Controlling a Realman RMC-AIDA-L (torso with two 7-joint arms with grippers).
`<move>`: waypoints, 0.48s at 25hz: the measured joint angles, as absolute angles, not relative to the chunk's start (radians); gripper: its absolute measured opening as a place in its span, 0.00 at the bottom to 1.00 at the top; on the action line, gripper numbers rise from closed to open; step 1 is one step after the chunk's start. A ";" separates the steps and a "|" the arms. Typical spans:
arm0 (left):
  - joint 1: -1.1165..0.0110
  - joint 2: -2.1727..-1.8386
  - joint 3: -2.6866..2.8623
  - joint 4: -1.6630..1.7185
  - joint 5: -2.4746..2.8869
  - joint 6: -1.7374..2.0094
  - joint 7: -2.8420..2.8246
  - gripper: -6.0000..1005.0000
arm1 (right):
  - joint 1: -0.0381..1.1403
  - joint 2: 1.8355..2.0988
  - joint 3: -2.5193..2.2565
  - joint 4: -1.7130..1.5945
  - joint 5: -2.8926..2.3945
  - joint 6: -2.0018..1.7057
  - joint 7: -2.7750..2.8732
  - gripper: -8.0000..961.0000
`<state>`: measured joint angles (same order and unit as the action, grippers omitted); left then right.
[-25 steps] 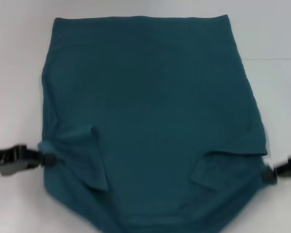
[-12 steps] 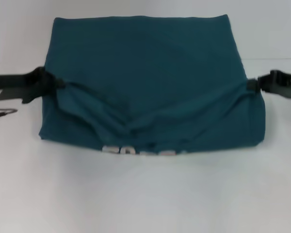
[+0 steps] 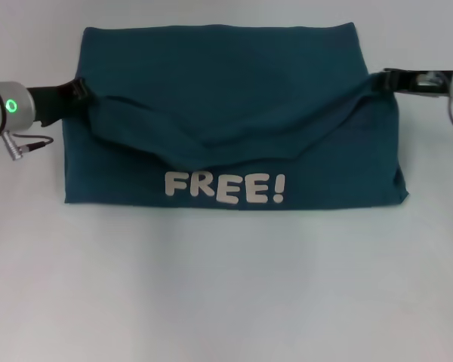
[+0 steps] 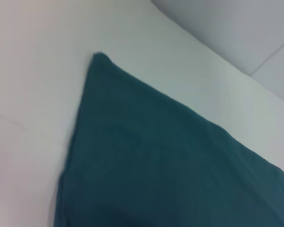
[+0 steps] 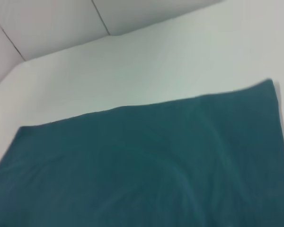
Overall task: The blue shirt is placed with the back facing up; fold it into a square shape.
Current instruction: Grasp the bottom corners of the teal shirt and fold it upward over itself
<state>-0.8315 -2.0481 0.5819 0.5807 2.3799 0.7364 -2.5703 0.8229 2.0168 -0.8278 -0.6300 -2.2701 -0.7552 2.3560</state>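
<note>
The blue shirt (image 3: 226, 83) lies on the white table, doubled over on itself. Its near part is lifted and turned over toward the far edge, so the pale "FREE!" lettering (image 3: 225, 187) shows along the near fold. My left gripper (image 3: 81, 90) is shut on the shirt's left corner, and my right gripper (image 3: 386, 78) is shut on its right corner. The cloth sags between them, above the layer below. The left wrist view shows a far corner of the shirt (image 4: 170, 161). The right wrist view shows its flat far part (image 5: 132, 161).
The white table (image 3: 226, 286) stretches bare in front of the shirt. A wall panel (image 5: 52, 23) rises behind the table's far edge. A thin cable (image 3: 19, 145) hangs by my left wrist.
Both grippers have carried the shirt's near edge up and toward the far side. The near half has turned over and the "FREE!" lettering now shows in full.
</note>
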 joint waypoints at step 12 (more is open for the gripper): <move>-0.848 -2.041 0.603 0.581 2.382 0.646 -2.583 0.04 | 0.917 2.009 -0.914 -0.546 -2.273 -0.598 2.360 0.16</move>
<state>-0.8477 -2.0415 0.6029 0.5807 2.3822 0.6456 -2.5831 0.9175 2.0094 -0.9143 -0.5461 -2.2727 -0.5978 2.3601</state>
